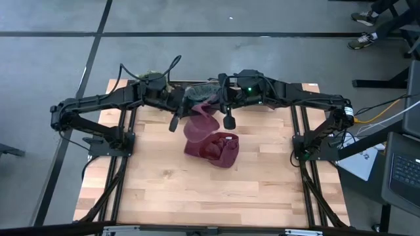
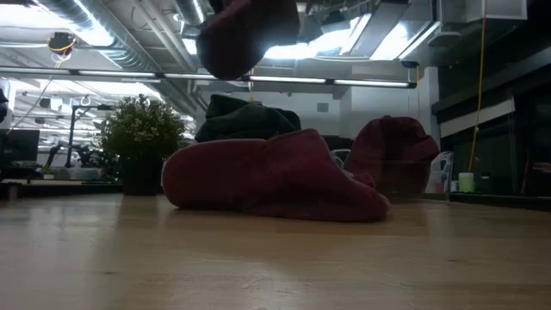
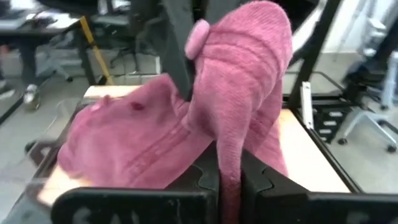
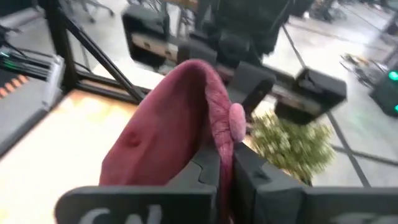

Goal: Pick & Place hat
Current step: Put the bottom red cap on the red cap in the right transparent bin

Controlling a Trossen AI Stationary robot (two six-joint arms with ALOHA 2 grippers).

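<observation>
A maroon corduroy hat (image 1: 199,123) with a button on its crown hangs in the air between both grippers over the far middle of the table; it shows at the top of the low view (image 2: 245,34). My left gripper (image 1: 176,122) is shut on it from the left, and my right gripper (image 1: 228,120) from the right. More maroon hats (image 1: 213,148) lie in a heap on the wooden table below, resting on their sides (image 2: 275,176). My left gripper (image 3: 229,186) pinches a thin fold of the hat's edge (image 3: 227,155) between its two fingers. The hat is lifted clear and bulges out beyond the fingers, its button (image 3: 199,38) turned toward me. My right gripper (image 4: 225,180) pinches a narrow edge of the same hat (image 4: 222,146) between its two fingers, just below the button (image 4: 236,121). The crown (image 4: 168,124) swells out to one side, clear of the table.
A dark green hat (image 1: 200,90) and a small leafy plant (image 4: 292,146) sit at the table's far edge behind the grippers. The near half of the wooden table (image 1: 210,196) is bare. Shoes of a person (image 1: 364,29) show on the floor far right.
</observation>
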